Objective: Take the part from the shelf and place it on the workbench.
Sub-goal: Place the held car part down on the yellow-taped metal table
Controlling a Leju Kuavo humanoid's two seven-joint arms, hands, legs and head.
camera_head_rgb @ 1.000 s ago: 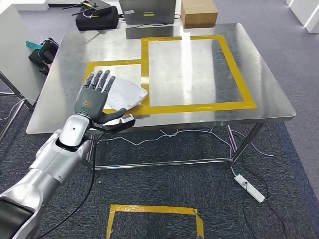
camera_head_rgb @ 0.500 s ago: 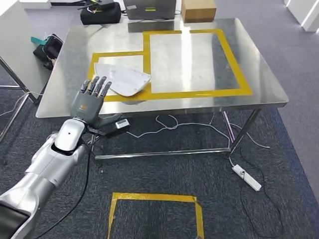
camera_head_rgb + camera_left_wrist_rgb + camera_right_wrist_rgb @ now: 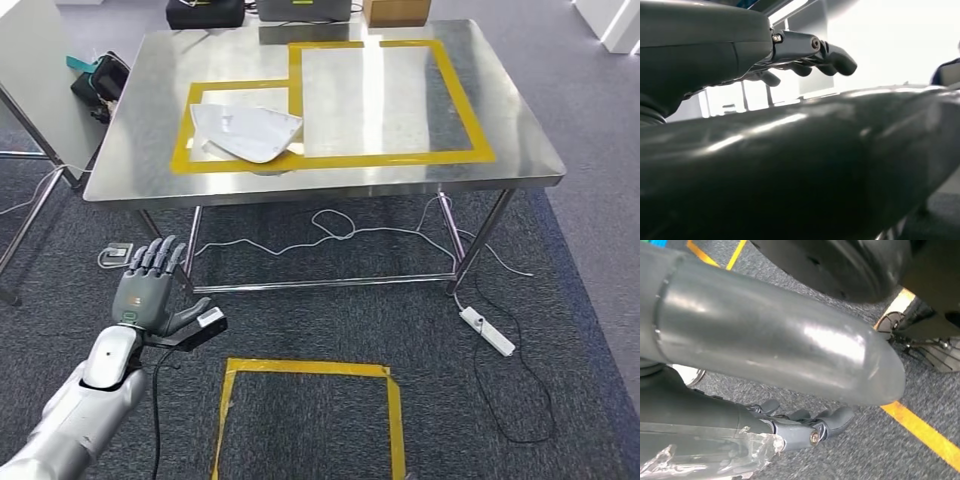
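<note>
**Already on the bench: part lies flat, left hand empty**

Plainly, the part [image 3: 247,132], a pale, flat sheet with rounded corners, lies on the workbench [image 3: 528,150], a steel-topped table. It rests inside the smaller yellow-taped rectangle [image 3: 181,140] on the left side of the top, with its right edge lying over the tape strip that divides that rectangle from the larger yellow-taped rectangle [image 3: 472,110] beside it. Nothing touches the part.

The left hand [image 3: 155,295] hangs in front of the workbench, below the level of its top and well apart from the part. Its fingers [image 3: 157,256] are stretched out and spread, the thumb points sideways to the right, and it holds nothing. In the left wrist view the same hand [image 3: 806,52] shows straight dark fingers against a bright background, again with nothing between them.

In the right wrist view the right hand [image 3: 802,425] is seen over grey carpet, its fingers gently bent and spread, with nothing in them; a yellow tape line [image 3: 926,432] runs across the carpet near it.

On the floor under the workbench a white cable [image 3: 340,240] trails to a white power strip [image 3: 487,331] by the right leg. A yellow tape square [image 3: 309,370] marks the carpet in front of the robot. A dark bag [image 3: 102,80] sits on the floor to the left of the workbench.
</note>
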